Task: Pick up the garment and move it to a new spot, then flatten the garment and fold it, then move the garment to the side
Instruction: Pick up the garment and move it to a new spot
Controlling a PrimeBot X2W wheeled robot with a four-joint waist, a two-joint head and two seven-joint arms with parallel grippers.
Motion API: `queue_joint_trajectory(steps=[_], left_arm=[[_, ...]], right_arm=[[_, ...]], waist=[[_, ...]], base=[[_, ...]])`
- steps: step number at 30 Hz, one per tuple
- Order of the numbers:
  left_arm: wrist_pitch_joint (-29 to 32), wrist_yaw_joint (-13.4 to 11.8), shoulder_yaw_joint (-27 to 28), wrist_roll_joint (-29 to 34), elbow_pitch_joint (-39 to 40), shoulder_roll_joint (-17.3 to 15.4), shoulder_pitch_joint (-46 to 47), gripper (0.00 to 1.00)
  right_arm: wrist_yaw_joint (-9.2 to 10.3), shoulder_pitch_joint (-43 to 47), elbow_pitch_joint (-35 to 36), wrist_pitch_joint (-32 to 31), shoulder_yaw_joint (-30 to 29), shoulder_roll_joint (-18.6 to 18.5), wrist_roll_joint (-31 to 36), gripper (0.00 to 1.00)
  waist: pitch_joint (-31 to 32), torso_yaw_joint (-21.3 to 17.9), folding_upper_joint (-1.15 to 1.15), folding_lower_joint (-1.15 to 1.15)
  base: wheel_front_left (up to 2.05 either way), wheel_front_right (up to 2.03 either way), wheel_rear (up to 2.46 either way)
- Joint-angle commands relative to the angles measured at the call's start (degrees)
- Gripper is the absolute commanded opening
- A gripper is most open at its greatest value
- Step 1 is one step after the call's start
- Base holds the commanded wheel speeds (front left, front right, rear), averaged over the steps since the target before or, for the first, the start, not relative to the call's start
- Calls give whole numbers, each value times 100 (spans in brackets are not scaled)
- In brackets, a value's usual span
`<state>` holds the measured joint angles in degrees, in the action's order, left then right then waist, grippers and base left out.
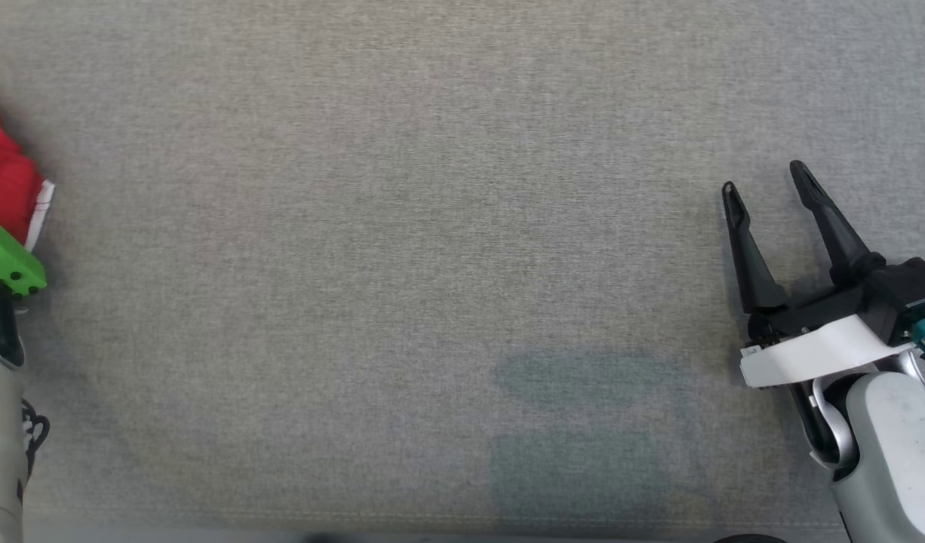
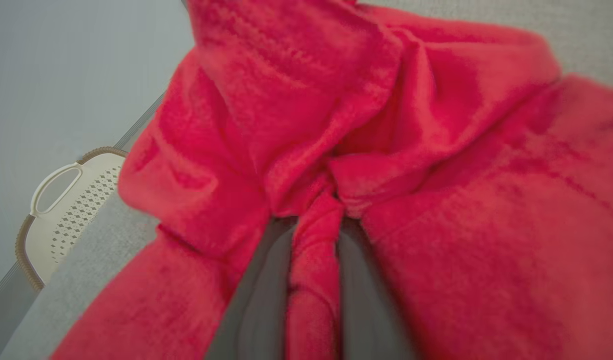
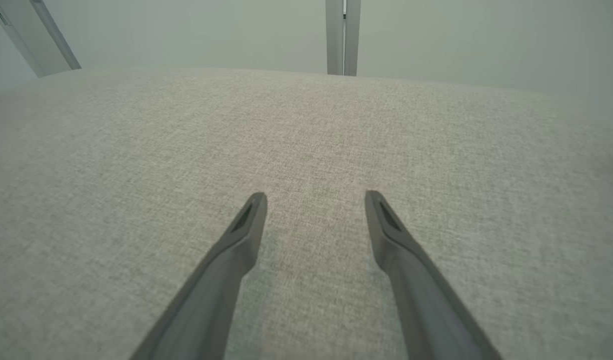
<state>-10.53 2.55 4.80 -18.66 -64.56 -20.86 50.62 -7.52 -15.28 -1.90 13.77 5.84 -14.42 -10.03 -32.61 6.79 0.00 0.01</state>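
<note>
I am looking at the red garment (image 2: 436,225), which is lying crumpled at the left edge of the grey table (image 1: 432,226). In the head view a small red corner of it is showing just beyond the green part (image 1: 6,260) of my left wrist. The left gripper (image 2: 314,225) is reaching into the heap, and its two dark fingers (image 2: 256,300) are standing nearly together with one narrow ridge of the fleece pinched between them, so I am judging that it is gripping the cloth and nothing else. The right gripper (image 1: 763,178) is hovering over the bare table at the right, well apart from the garment, with its fingers (image 3: 236,250) spread wide and holding nothing. What is worrying me is the thinness of this pinch: the fleece is looking soft and thick, and if I am lifting too fast, the ridge could slip out under the weight of the rest. The garment is also lying close to the table's left edge, with a white basket (image 2: 71,210) just beyond it, so a lost grip could send the cloth over the side. And because the head camera is catching so little of the garment, I am steering mostly by the left wrist view, which is blurred here.
</note>
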Motion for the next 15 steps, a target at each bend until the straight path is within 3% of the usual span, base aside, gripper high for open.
queue_joint_trajectory(steps=[1,9,15], left_arm=[[19,113,-84,-14,-79,109,-3,0],[-418,398,-489,201,165,378,-44,0],[-466,481,-1049,402,683,859,-285,0]], right_arm=[[9,-5,-35,40,2,39,-46,100],[9,-23,-452,127,177,311,-175,100],[9,-29,-689,151,297,573,-263,100]], waist=[[4,-104,0,-1],[552,-175,0,-1],[996,-413,0,-1]], base=[[0,0,0],[0,0,0],[0,0,0]])
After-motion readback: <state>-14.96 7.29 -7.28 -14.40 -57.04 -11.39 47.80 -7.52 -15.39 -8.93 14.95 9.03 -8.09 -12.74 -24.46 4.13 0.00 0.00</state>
